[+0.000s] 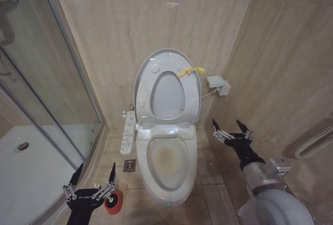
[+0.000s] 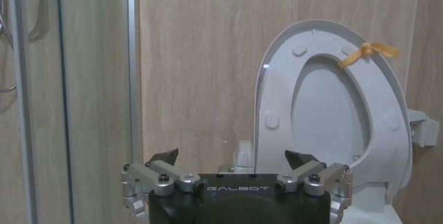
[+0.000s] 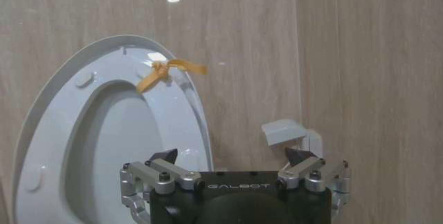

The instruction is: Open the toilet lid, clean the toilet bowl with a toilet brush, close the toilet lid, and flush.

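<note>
The toilet lid (image 1: 166,96) stands upright against the back wall, with the seat ring (image 1: 144,92) raised against it and a yellow strap (image 1: 190,71) tied at the rim. Below, the toilet bowl (image 1: 150,169) lies uncovered with a yellowish stain inside. A red holder (image 1: 113,203) sits on the floor left of the bowl, partly behind my left gripper (image 1: 96,169), which is open; the toilet brush itself is hidden. My right gripper (image 1: 227,124) hangs open to the right of the bowl, holding nothing. The wrist views show the left gripper (image 2: 232,155) and right gripper (image 3: 232,153) facing the raised lid (image 2: 325,110) (image 3: 111,146).
A white control panel (image 1: 128,133) juts out left of the seat, with a floor drain (image 1: 129,165) below it. The glass shower wall (image 1: 47,95) and white shower tray (image 1: 26,167) bound the left. A white wall box (image 1: 218,85) and pipes (image 1: 315,141) are on the right wall.
</note>
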### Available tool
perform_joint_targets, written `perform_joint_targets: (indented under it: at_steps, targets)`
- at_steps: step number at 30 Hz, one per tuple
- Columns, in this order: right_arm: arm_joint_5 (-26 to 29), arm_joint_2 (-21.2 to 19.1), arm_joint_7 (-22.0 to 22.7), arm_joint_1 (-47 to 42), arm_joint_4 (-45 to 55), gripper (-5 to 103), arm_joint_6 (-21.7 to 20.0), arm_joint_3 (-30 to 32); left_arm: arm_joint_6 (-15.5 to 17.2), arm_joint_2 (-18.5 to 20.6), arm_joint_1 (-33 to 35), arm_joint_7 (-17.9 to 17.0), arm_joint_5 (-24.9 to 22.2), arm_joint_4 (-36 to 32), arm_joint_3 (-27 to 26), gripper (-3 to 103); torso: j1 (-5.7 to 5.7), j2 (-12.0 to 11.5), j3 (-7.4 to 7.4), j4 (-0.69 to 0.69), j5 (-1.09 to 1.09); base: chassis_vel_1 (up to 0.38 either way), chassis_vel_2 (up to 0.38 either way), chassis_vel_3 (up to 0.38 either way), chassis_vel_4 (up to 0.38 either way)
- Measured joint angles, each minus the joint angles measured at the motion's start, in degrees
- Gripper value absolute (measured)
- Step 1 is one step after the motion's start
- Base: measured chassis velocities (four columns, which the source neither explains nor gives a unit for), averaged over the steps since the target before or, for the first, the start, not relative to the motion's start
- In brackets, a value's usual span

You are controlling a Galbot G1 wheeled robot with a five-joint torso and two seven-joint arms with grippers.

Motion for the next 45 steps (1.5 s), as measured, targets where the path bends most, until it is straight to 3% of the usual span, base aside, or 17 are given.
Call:
perform_joint_targets:
  at_steps: [21,38,45]
  targets:
    - [4.7,-4.6,3.5,23.0,-18.1,100,0.5,-3.3,0.0,0.0,0.0,0.0,0.0,0.0,0.0,100,-0.01,0.0,0.00,0.00,0.00,0.000,0.000,0.000,0.000]
    - [1.1,-6.9,1.7,40.0,-32.5,100,4.7,-6.9,0.0,0.0,0.0,0.0,0.0,0.0,0.0,100,-0.01,0.0,0.01,0.01,0.00,0.000,0.000,0.000,0.000]
    - [-4.5,-6.0,4.6,48.9,-41.5,100,7.5,-11.5,0.0,0.0,0.0,0.0,0.0,0.0,0.0,100,-0.01,0.0,0.00,0.02,-0.01,0.000,0.000,0.000,0.000]
